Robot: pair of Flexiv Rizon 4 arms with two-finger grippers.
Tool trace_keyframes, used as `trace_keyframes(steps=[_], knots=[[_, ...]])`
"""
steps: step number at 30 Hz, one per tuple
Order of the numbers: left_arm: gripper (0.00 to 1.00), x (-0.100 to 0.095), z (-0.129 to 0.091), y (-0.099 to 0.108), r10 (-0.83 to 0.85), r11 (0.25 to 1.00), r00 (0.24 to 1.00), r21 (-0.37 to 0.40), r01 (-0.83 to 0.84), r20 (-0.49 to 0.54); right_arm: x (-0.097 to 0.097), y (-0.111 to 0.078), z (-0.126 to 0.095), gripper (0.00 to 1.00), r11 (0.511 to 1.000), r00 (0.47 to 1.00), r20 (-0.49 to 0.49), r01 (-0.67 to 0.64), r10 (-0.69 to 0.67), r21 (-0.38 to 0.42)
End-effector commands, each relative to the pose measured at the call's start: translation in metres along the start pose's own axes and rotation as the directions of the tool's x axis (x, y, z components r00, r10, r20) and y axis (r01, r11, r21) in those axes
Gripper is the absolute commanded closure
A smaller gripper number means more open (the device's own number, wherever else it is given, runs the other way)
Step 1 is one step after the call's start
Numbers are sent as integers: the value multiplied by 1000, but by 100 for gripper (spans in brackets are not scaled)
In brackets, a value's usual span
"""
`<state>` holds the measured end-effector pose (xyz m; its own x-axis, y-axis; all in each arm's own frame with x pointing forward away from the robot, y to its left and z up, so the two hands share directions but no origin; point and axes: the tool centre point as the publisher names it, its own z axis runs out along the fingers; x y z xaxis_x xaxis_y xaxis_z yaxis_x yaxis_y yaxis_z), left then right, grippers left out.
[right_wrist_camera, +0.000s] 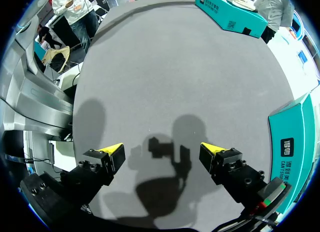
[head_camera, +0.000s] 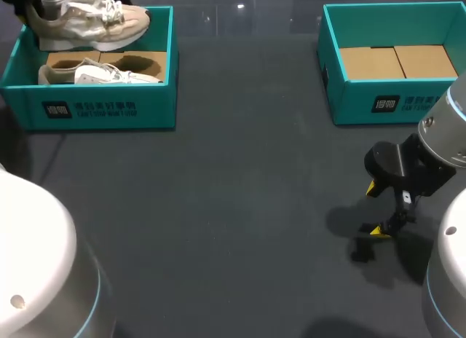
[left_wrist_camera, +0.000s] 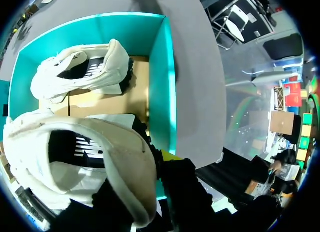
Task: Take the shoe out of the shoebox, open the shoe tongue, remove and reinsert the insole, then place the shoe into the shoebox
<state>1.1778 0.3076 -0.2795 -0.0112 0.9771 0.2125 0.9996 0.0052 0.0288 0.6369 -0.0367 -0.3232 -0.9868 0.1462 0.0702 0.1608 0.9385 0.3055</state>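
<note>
Left hand (left_wrist_camera: pixel 160 164) clenched on the heel of a white shoe (head_camera: pixel 91 21), held above the left shoebox (head_camera: pixel 102 108) at upper left of the frame; second shoe (head_camera: pixel 102 74) lies inside that box; right hand (head_camera: pixel 374 210) released, fingers wide apart over the grey surface (head_camera: pixel 233 192), lower right; right shoebox (head_camera: pixel 397 105) upper right, holding no shoe.

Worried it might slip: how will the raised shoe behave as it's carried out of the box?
The shoe probably feels light: mostly fabric and foam sole. Its soft heel rim may fold under the jaws. Held at one end, it could sag or swing.
</note>
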Motion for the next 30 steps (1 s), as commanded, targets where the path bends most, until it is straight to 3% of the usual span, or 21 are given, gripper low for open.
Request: trace_keyframes(steps=[1,12,20,30], knots=[[100,-4,9,2,6,1000,1000,11,-6,-5,1,0,0,0,1000,1000,2,0,0,0],[100,-4,9,1,10,1000,1000,11,-10,-5,1,0,0,0,1000,1000,2,0,0,0],[100,-23,28,1,6,999,1000,52,-5,-26,1,0,0,0,1000,1000,2,0,0,0],[100,-29,43,5,-25,996,999,80,28,-44,1,0,0,0,1000,1000,2,0,0,0]])
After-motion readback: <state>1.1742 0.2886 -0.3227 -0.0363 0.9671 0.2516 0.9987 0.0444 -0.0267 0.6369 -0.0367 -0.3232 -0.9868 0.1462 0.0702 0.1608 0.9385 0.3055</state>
